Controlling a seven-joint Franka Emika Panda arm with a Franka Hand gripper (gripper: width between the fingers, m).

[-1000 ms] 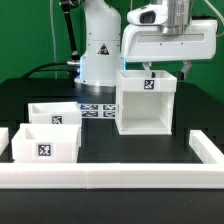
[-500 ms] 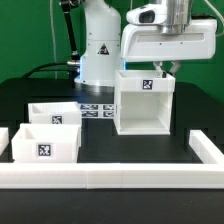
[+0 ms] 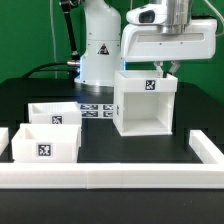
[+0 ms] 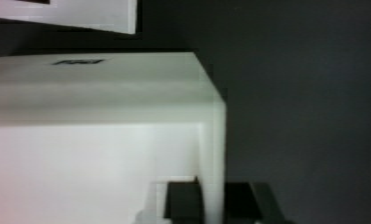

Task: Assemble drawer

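Note:
The drawer's large cube-shaped shell [image 3: 145,105] stands open-topped on the black table, with a tag on its upper front band. My gripper [image 3: 164,70] is down at the shell's top rim on the exterior view's right. In the wrist view my gripper [image 4: 219,192] straddles the shell's thin side wall [image 4: 93,110], with one dark finger [image 4: 178,200] inside and one outside, shut on the wall. Two small trays [image 3: 55,113] [image 3: 45,146] sit at the exterior view's left, each with a tag.
The marker board [image 3: 95,110] lies flat between the trays and the shell. The long white border wall [image 3: 110,178] runs along the front and turns up at both ends. The robot base [image 3: 100,50] stands behind. A white piece [image 4: 75,12] shows beyond the shell in the wrist view.
The shell has shifted slightly toward the exterior view's left, with its front lower corner swung out. The gripper has stayed at the rim on the right.

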